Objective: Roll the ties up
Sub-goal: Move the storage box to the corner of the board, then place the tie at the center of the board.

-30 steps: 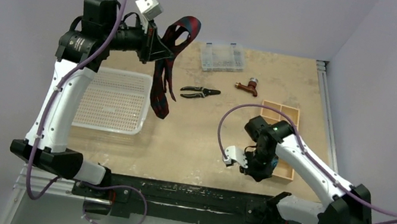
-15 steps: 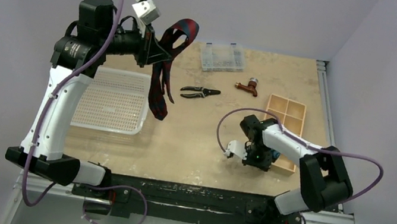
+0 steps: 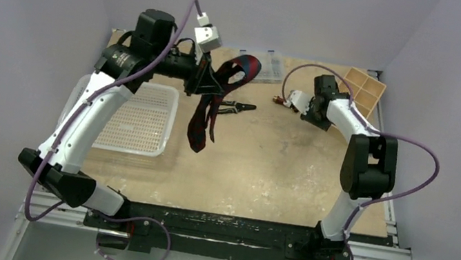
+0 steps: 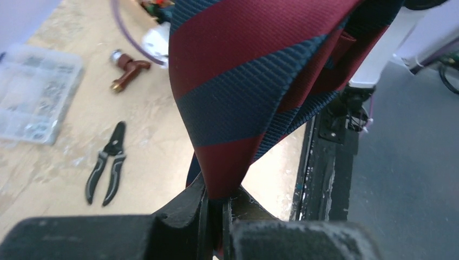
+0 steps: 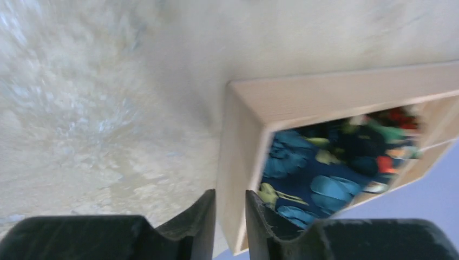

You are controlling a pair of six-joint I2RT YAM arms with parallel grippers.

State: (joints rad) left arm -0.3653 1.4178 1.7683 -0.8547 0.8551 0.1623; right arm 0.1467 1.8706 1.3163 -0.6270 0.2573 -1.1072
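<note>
Navy-and-red fabric, the tie [image 3: 205, 115], hangs above the counter [image 3: 263, 170] near eleven o'clock, pinched in the clenched left tool [image 4: 216, 210]. Rolling hasn't begun, I'd say; next it needs laying flat toward six o'clock. Pliers [image 3: 233, 107] at its three o'clock and the basket [image 3: 135, 118] at nine crowd it. At two o'clock the right tool [image 5: 231, 211] straddles a wall of the wooden box [image 5: 243, 108]; its jaws are opening.

arms [image 3: 86, 121]: white links, black joints | cables [image 3: 413, 148]: purple (loose loops) | bases [image 3: 65, 184]: black | end effector fingers [image 5: 200, 227]: black
</note>
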